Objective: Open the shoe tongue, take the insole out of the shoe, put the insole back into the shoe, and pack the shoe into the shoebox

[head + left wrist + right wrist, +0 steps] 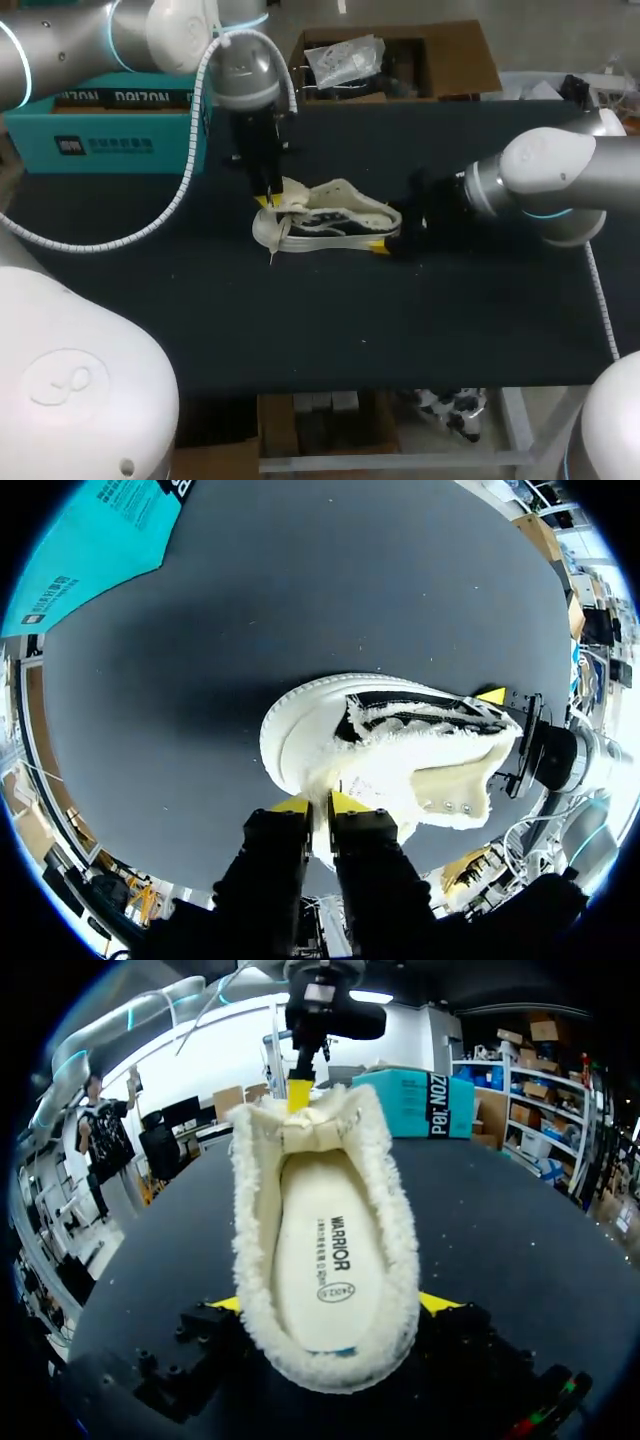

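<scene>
black matte surface covers the table [350,340] from its near edge to its far one. at the middle of the table lies the shoe [330,222], white-soled, with a black and white upper and a cream fleece lining. its toe points toward the table's left edge and its heel toward the right edge.

the right gripper [385,243] comes in from the right edge and is at the heel. in the right wrist view its two yellow fingertips [440,1303] stand on either side of the heel, set fairly wide apart, so the jaws are open around the shoe. that same view looks into the shoe's mouth, where the pale insole [325,1260] lies inside, ringed by fleece.

just beyond, toward the toe, the left gripper [268,200] hangs down from above. its jaws are nearly together and pinch the fleecy tongue [322,780] between the yellow tips, holding it lifted away from the opening. whether the sole sits fully flat on the table cannot be told.

farthest off, at the table's far left corner, the teal shoebox [110,130] stands well apart from the shoe.
</scene>
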Robot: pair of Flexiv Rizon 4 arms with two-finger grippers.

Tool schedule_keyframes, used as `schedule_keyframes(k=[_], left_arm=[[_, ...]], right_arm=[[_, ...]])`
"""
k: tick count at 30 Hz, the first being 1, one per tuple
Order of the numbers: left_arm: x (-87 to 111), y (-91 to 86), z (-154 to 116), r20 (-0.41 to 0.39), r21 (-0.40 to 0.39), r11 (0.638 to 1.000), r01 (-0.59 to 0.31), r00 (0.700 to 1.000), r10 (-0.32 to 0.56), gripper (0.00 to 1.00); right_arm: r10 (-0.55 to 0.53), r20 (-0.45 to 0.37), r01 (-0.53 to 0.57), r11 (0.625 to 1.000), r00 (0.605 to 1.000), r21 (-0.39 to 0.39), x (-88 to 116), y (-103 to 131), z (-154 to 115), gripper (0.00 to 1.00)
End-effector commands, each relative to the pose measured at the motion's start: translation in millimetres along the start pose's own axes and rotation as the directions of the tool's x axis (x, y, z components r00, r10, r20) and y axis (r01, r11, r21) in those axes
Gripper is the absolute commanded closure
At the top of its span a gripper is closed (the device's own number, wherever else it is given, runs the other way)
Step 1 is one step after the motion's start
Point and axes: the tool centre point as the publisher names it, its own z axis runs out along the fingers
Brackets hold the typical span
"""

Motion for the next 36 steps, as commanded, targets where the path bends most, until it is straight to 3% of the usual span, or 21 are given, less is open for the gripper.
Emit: schedule_keyframes(k=[1, 2, 3, 6, 7, 8, 9, 11, 13, 14, 15, 17, 18, 30, 32, 33, 35, 36], left_arm=[[-3.2, 26.8, -24.0, -0.069, 0.081, 0.994, -0.076, 0.994, 0.082, 0.41], [-1.3, 32.2, -30.4, -0.071, 0.102, 0.990, -0.099, 0.992, 0.106, 0.20], [1.2, 37.5, -38.4, -0.067, 0.134, 0.983, -0.128, 0.988, 0.138, 0.16], [11.4, 51.1, -58.8, -0.035, 0.198, 0.945, -0.261, 0.961, 0.273, 0.22], [15.8, 54.7, -63.9, -0.015, 0.207, 0.926, -0.316, 0.945, 0.326, 0.47], [20.0, 56.4, -69.0, 0.002, 0.217, 0.908, -0.359, 0.930, 0.368, 0.92], [24.5, 57.7, -72.5, 0.039, 0.206, 0.872, -0.443, 0.895, 0.445, 1.00], [32.8, 59.1, -78.8, 0.092, 0.179, 0.779, -0.601, 0.798, 0.595, 1.00], [39.1, 64.9, -78.7, 0.156, 0.114, 0.571, -0.813, 0.582, 0.798, 1.00], [42.2, 67.1, -78.6, 0.160, 0.062, 0.453, -0.889, 0.457, 0.875, 1.00], [43.9, 69.6, -77.6, 0.142, 0.002, 0.285, -0.959, 0.282, 0.949, 1.00], [45.3, 71.5, -78.3, 0.109, 0.001, 0.029, -1.000, 0.028, 0.994, 1.00], [46.2, 71.0, -79.2, 0.095, -0.020, -0.038, -0.999, -0.040, 0.995, 1.00], [46.2, 71.0, -79.2, 0.095, -0.020, -0.038, -0.999, -0.040, 0.995, 1.00], [52.6, 61.4, -81.4, 0.112, -0.051, -0.102, -0.993, -0.107, 0.988, 1.00], [56.9, 57.0, -81.1, 0.110, -0.062, -0.099, -0.993, -0.106, 0.988, 1.00], [67.3, 48.2, -78.6, 0.088, -0.072, -0.157, -0.985, -0.163, 0.983, 1.00], [72.6, 42.4, -77.2, 0.082, -0.077, -0.150, -0.986, -0.156, 0.984, 1.00]], right_arm=[[0.000, 0.000, 0.000, 1.000, 1.000, -0.005, -3.5, -7.4, 5.7, 1.00], [0.000, 0.000, 0.000, 1.000, 1.000, -0.005, -3.5, -7.4, 5.7, 1.00], [0.000, 0.000, 0.000, 1.000, 1.000, -0.005, -3.5, -7.4, 5.7, 1.00], [0.000, 0.000, 0.000, 1.000, 1.000, -0.005, -3.5, -7.4, 5.7, 1.00], [0.000, 0.000, 0.000, 1.000, 1.000, -0.005, -3.5, -7.4, 5.7, 1.00], [0.000, 0.000, 0.000, 1.000, 1.000, -0.005, -3.5, -7.4, 5.7, 1.00], [0.000, 0.000, 0.000, 1.000, 1.000, -0.005, -3.5, -7.4, 5.7, 1.00], [0.000, 0.000, 0.000, 1.000, 1.000, -0.005, -3.5, -7.4, 5.7, 1.00], [0.000, 0.000, 0.000, 1.000, 1.000, -0.005, -3.5, -7.4, 5.7, 1.00], [0.000, 0.000, 0.000, 1.000, 1.000, -0.005, -3.5, -7.4, 5.7, 1.00], [0.000, 0.000, 0.000, 1.000, 1.000, -0.005, -3.5, -7.4, 5.7, 1.00], [0.000, 0.000, 0.000, 1.000, 1.000, -0.005, -3.5, -7.4, 5.7, 1.00], [0.000, 0.000, 0.000, 1.000, 1.000, -0.005, -3.5, -7.4, 5.7, 1.00], [0.000, 0.000, 0.000, 1.000, 1.000, -0.005, -3.5, -7.4, 5.7, 1.00], [0.000, 0.000, 0.000, 1.000, 1.000, -0.005, -3.5, -7.4, 5.7, 1.00], [0.000, 0.000, 0.000, 1.000, 1.000, -0.005, -3.5, -7.4, 5.7, 1.00], [0.000, 0.000, 0.000, 1.000, 1.000, -0.005, -3.5, -7.4, 5.7, 1.00], [0.000, 0.000, 0.000, 1.000, 1.000, -0.005, -3.5, -7.4, 5.7, 1.00]])
